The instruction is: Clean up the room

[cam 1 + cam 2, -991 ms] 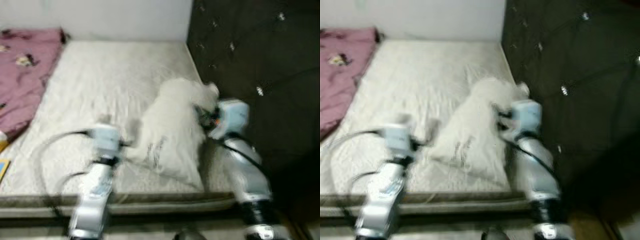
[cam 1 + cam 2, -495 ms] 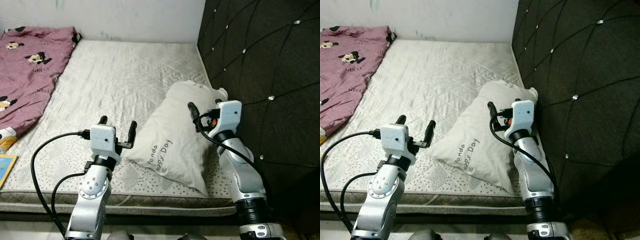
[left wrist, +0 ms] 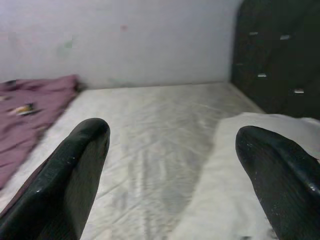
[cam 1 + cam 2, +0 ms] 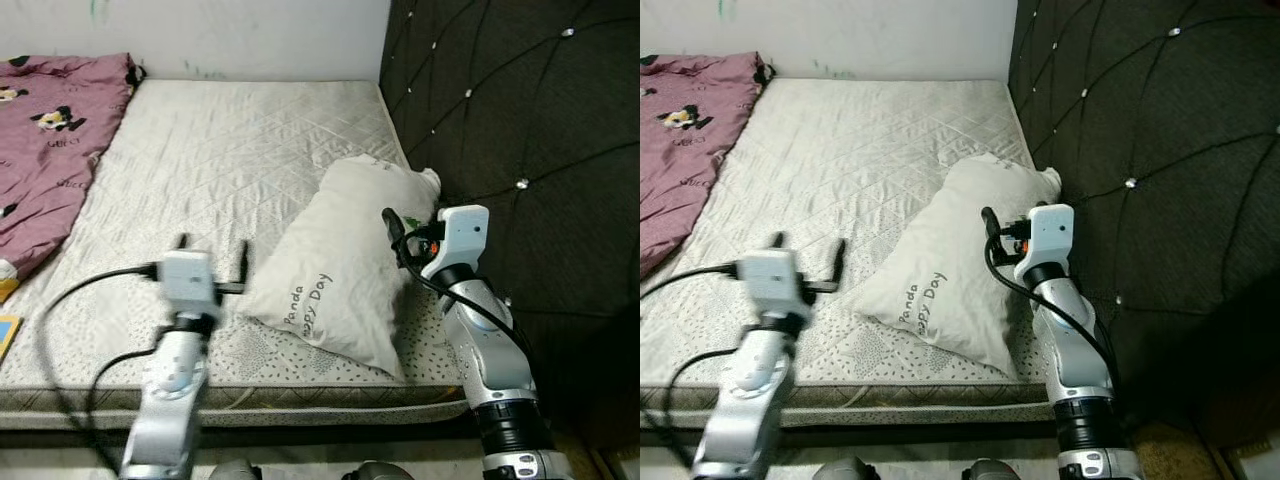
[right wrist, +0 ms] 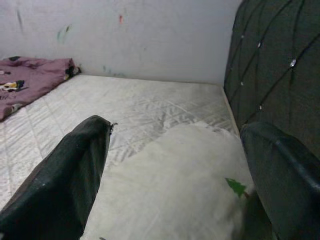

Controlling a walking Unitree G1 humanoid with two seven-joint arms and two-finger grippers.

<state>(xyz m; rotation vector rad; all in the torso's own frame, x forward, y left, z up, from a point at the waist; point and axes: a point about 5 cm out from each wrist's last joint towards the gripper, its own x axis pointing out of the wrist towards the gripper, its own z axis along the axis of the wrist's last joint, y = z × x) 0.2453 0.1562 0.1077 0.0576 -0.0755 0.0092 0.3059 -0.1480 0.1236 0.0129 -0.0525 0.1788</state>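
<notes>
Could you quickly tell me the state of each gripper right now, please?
Left gripper: jaws open, empty, beside the pillow.
Right gripper: jaws open, empty, over the pillow.

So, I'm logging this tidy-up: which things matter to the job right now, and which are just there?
In play:
white pillow
left gripper, open beside it
right gripper, open over it

Just there:
pink blanket
mattress
black headboard

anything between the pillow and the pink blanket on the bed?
Nothing: bare quilted mattress separates the pillow from the pink blanket, seen from the head camera.
</notes>
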